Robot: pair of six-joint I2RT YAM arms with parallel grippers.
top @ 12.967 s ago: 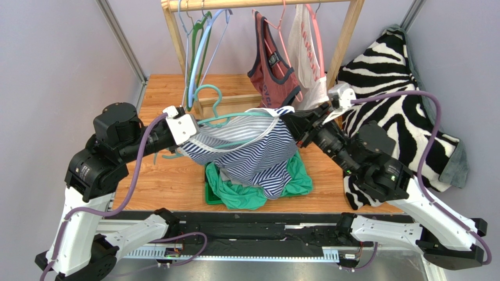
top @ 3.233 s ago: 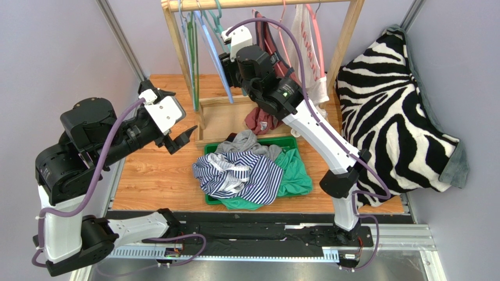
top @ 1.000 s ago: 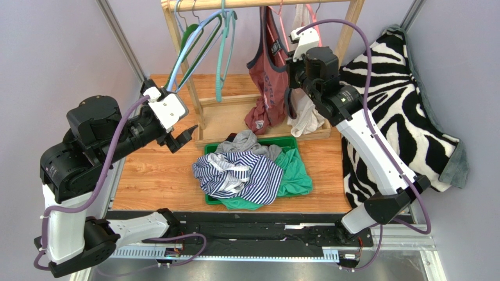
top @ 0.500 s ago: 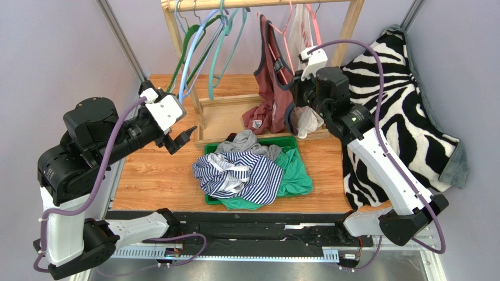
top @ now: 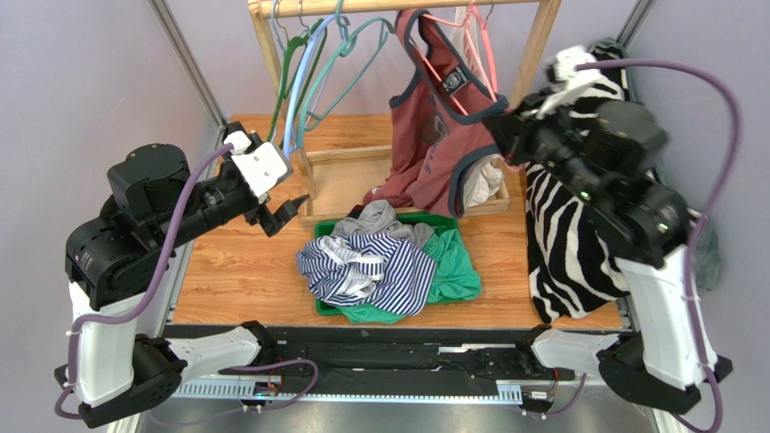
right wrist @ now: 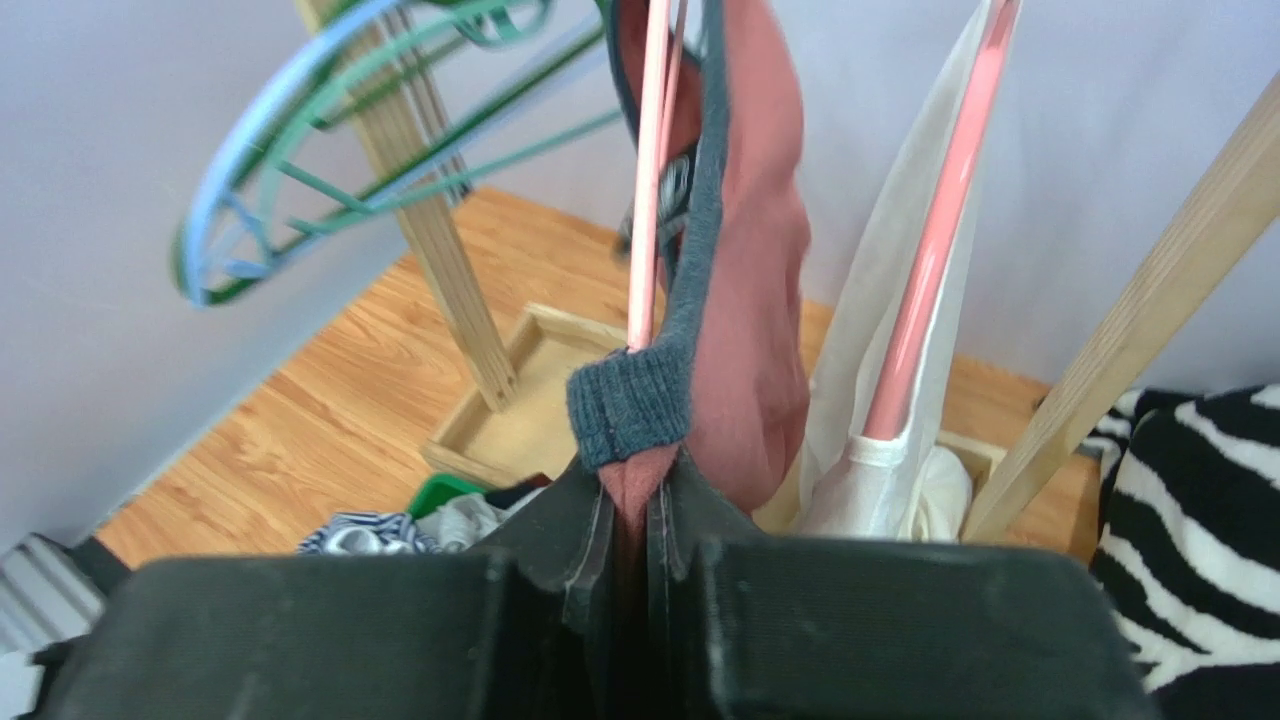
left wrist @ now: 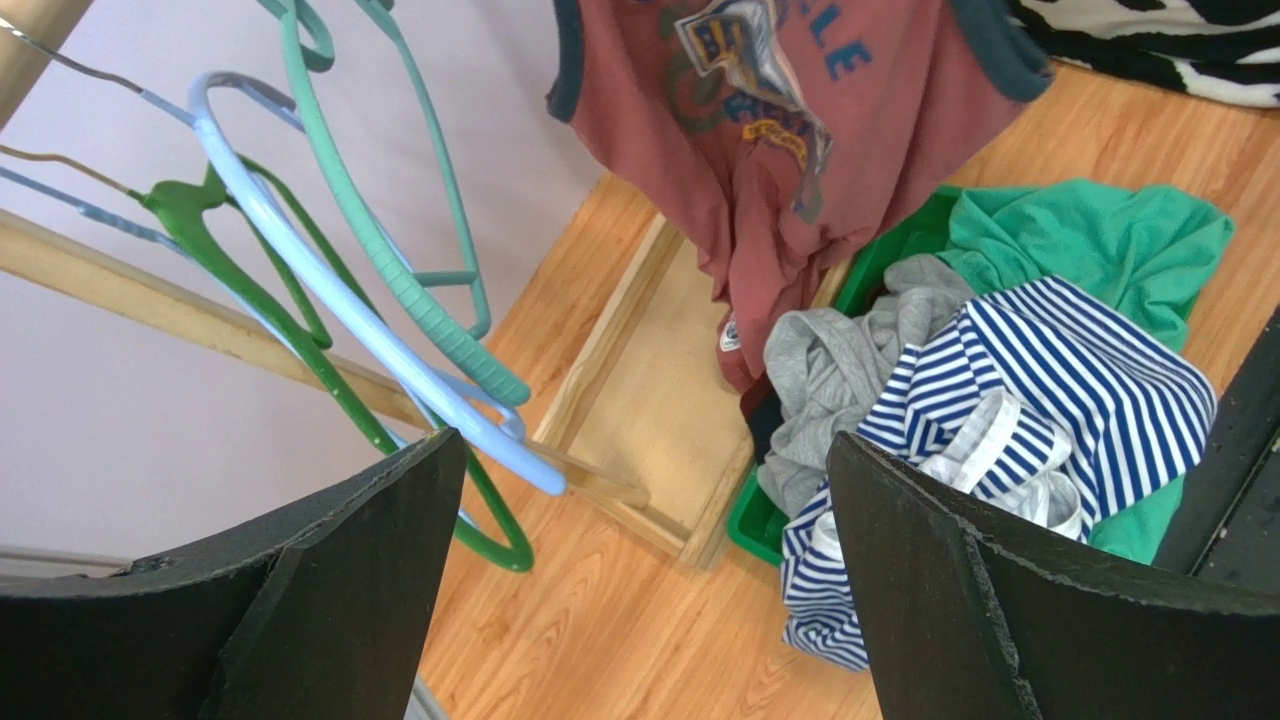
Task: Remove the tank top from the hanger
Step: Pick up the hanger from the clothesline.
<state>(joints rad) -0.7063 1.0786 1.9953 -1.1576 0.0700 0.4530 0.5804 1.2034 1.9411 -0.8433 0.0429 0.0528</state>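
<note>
A rust-red tank top with dark grey trim [top: 434,135] hangs on a thin pink wire hanger [top: 449,18] hooked over the wooden rail [top: 407,5]. It is drawn out sideways towards the right arm. The right end effector [top: 500,129] is pressed together on the garment's trimmed edge, and the wrist view shows the red fabric pinched between its fingers. The lower part of the top droops towards the green tray [top: 318,298] on the wooden desk [top: 235,271], where a blue-and-white striped garment [top: 380,271] lies heaped. The left end effector [top: 280,215] hovers apart over the desk with its fingers spread wide and holds nothing. Beside it, empty green, blue and teal hangers [top: 307,72] dangle from the rail.
</note>
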